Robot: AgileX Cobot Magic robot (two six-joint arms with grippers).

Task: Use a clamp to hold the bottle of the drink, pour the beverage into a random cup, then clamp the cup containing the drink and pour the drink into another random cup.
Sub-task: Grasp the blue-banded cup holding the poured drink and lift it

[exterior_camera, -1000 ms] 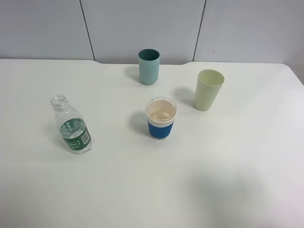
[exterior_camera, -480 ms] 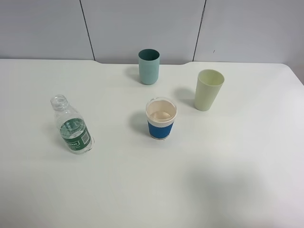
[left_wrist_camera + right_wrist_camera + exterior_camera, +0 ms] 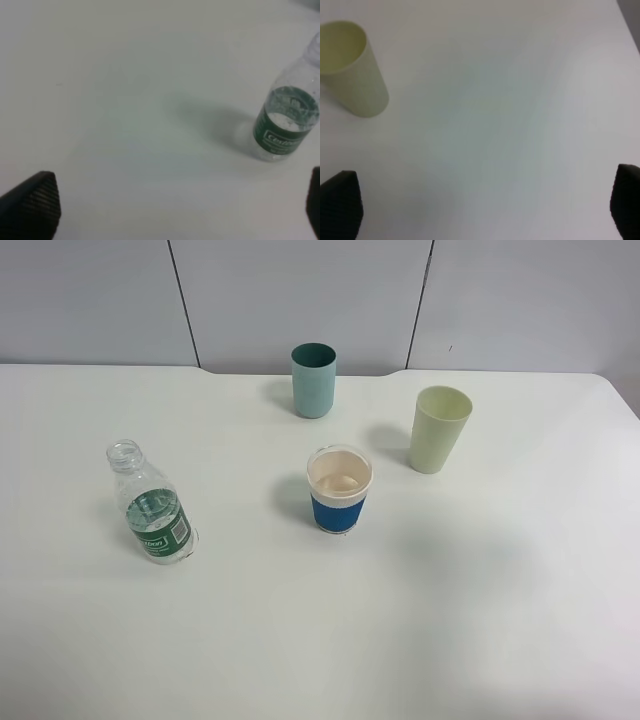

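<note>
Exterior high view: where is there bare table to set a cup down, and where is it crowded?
Bare: the wide near strip of table before the bottle and blue-banded cup; also the far-left corner. Tightest: between teal cup, pale green cup and blue-banded cup.

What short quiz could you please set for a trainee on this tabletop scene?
1. True or false: the bottle stands upright with no cap.
2. Multiple choice: in the high view, the blue-banded cup stands A) left of the bottle, B) right of the bottle, C) tipped on its side.
3. Short answer: are the left pincer and the right pincer open or shut?
Key: 1 true; 2 B; 3 open, both empty.
</note>
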